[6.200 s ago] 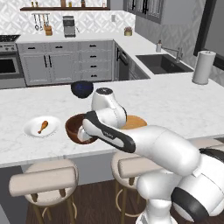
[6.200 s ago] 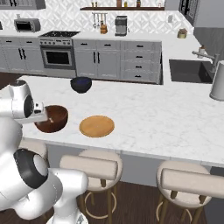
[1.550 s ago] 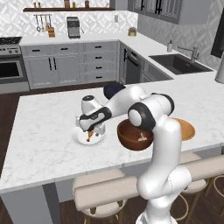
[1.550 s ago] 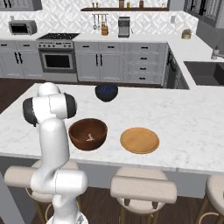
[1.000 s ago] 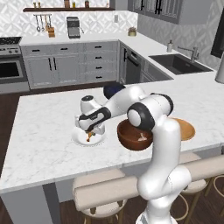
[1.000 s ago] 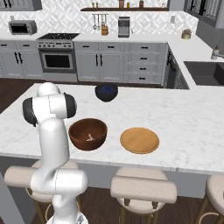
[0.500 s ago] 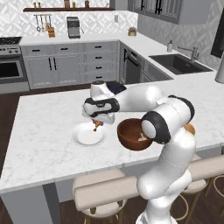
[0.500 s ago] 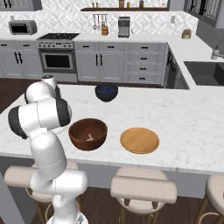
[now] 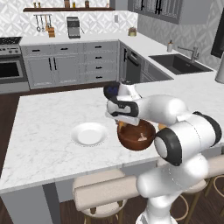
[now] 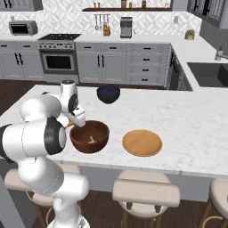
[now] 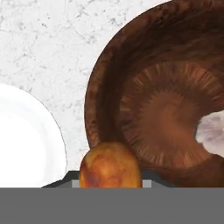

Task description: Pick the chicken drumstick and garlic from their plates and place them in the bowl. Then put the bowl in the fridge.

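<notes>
1. The chicken drumstick is pinched between the fingers and hangs just over the near rim of the bowl, not yet inside it.
2. The garlic already lies in the bowl, against its inner wall.
3. The white plate sits bare on the desk just beside the bowl; the wooden plate lies on the bowl's other side.
4. The drumstick looks light and firm, with a glossy, rounded skin, so it is likely slippery. The bulbous end gives the fingers the widest surface to press on.
5. The bowl looks stiff, smooth-sided and heavier than the food. Judging by its depth, the rim seems the only place narrow enough to grip, and its contents could roll if it tips.
</notes>
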